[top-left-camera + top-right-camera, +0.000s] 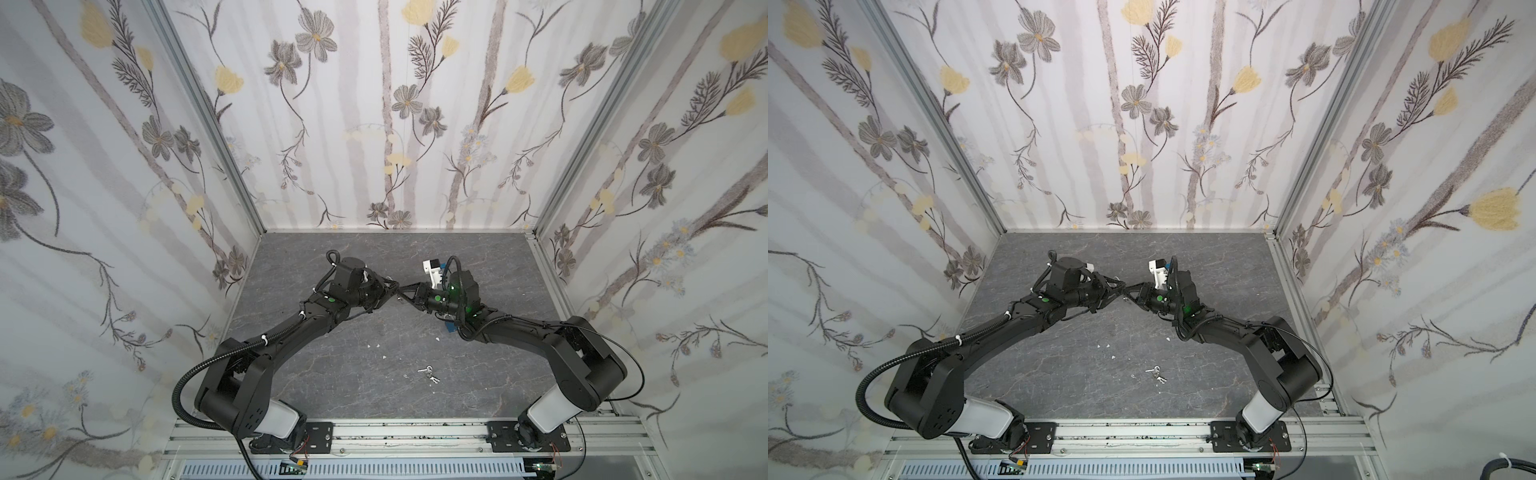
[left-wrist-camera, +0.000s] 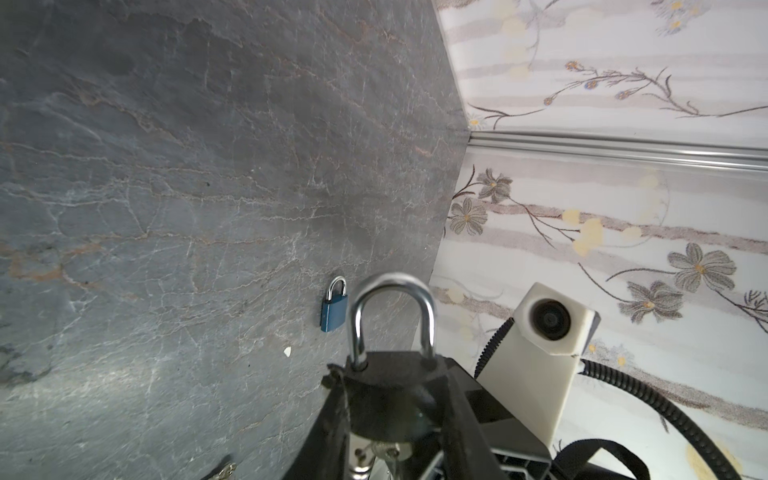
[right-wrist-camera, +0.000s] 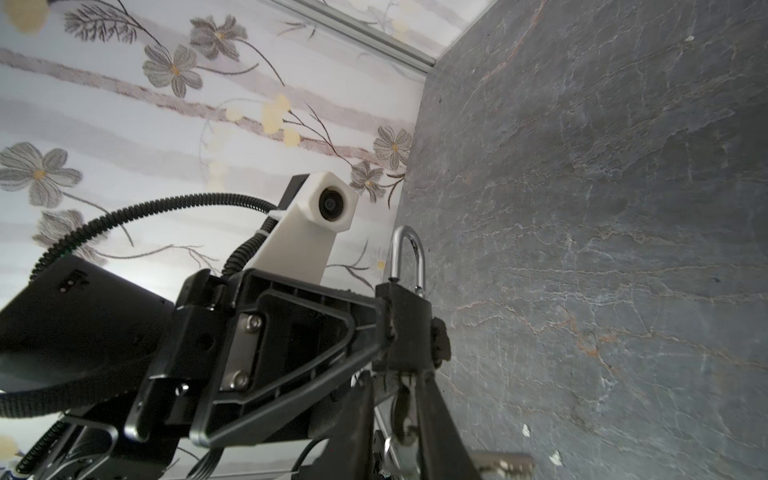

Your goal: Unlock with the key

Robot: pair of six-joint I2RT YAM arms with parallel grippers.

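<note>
Clamped across the body in the left gripper (image 2: 392,399), clear of the table (image 1: 353,395): black padlock (image 3: 405,324), shackle (image 2: 392,307) sticking out past the jaws. In both top views, two grippers meeting tip to tip at the padlock.

Directly at the padlock's base: key (image 3: 401,409), seated in the keyway by the look of it, bow between the fingers of the right gripper (image 3: 395,376). Cannot tell whether pinched or let go; fingers close on either side, contact not readable.

Done, judging from this: padlock picked up, key brought in and inserted. Possibly turned as well, with one shackle leg looking slightly raised at its hole and a notch showing. Too unclear to call open.

Left to do: confirm the turn, pull the shackle free.

Well apart from the padlock, toward the arm bases: spare key bunch (image 1: 428,373), lying on the table. Nearer the padlock, under the right arm: blue padlock (image 2: 333,309), flat on the table, shackle closed.
</note>
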